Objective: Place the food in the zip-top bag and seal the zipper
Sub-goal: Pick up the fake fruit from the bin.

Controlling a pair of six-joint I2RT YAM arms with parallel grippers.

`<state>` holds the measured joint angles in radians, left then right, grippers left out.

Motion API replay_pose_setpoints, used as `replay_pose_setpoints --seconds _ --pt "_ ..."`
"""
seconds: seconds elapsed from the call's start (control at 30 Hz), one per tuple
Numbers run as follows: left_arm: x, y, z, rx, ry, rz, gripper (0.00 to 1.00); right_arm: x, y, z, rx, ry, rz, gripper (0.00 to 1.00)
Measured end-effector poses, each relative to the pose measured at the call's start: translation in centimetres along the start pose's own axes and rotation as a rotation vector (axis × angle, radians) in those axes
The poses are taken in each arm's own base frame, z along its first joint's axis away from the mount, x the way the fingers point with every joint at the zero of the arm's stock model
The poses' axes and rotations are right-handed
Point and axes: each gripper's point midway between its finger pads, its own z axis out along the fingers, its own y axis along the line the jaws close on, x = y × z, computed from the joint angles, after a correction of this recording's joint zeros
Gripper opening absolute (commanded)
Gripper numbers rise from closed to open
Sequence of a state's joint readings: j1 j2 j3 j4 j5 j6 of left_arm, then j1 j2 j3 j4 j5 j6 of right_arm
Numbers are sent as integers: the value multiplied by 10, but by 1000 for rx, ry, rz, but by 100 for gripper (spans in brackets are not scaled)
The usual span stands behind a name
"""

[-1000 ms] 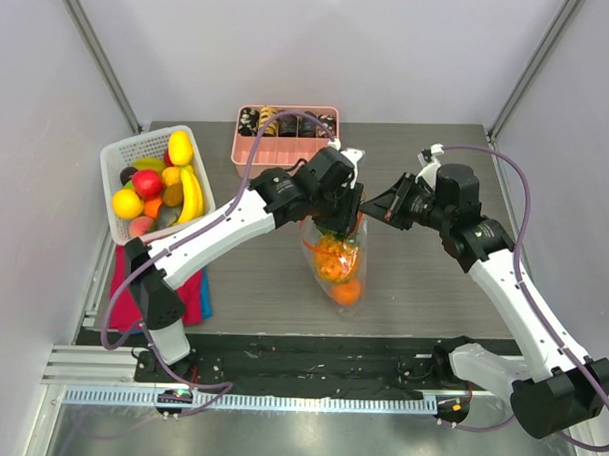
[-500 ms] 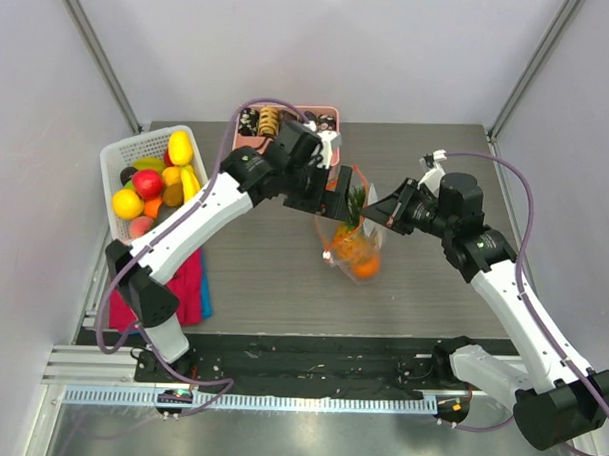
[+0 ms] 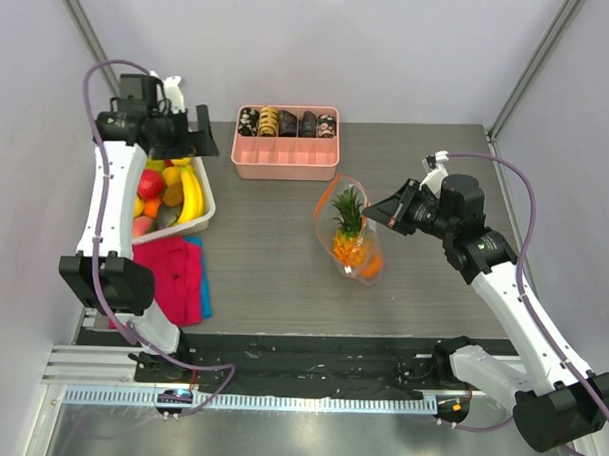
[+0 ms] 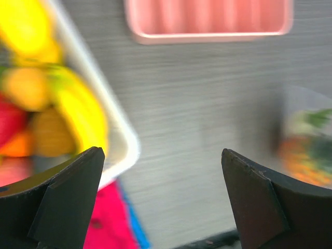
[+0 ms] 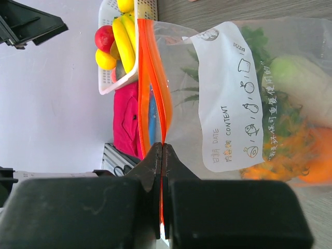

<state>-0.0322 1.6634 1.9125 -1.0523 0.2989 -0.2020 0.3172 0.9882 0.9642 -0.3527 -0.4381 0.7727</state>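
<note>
The clear zip-top bag (image 3: 350, 238) stands at mid-table with the pineapple (image 3: 347, 211) and an orange ball (image 3: 370, 262) inside. In the right wrist view a pale radish (image 5: 306, 83) also shows through the bag (image 5: 249, 88). My right gripper (image 3: 387, 213) is shut on the bag's orange zipper (image 5: 152, 78), pinching it (image 5: 162, 146). The two strips part beyond the pinch, so the mouth gapes. My left gripper (image 3: 199, 134) hangs open and empty above the far end of the white basket (image 3: 207, 217). Its fingertips (image 4: 92, 155) stand wide apart in the blurred left wrist view.
The white basket (image 5: 110, 83) at the left holds bananas, a red fruit (image 3: 151, 186) and other toy produce. A pink divided tray (image 3: 285, 165) sits at the back centre. A red cloth (image 3: 179, 281) lies in front of the basket.
My left gripper opened over the bag, leaving the pineapple inside, then swung far left to above the basket. The right gripper kept its pinch and the bag shifted slightly right.
</note>
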Motion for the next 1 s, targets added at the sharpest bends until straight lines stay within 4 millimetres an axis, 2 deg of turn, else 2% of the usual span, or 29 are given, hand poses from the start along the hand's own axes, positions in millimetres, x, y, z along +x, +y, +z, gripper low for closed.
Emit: replay_pose_setpoints --seconds 0.2,0.27,0.37,0.53,0.77,0.93,1.0 --pt "-14 103 -20 -217 12 160 100 0 -1 0 2 -1 -7 1" --pt "-8 133 -16 -250 73 217 100 0 -1 0 3 0 -8 1" --pt "15 169 -1 -244 210 301 100 1 -2 0 5 3 -8 1" --pt "44 198 18 -188 376 472 100 2 -2 1 8 11 -5 1" --pt "43 216 25 -162 434 702 100 3 -5 4 14 28 0 1" --pt "47 233 45 -141 479 797 99 5 -6 6 17 38 5 1" --pt "50 241 55 -138 490 824 91 6 -7 6 20 43 7 1"
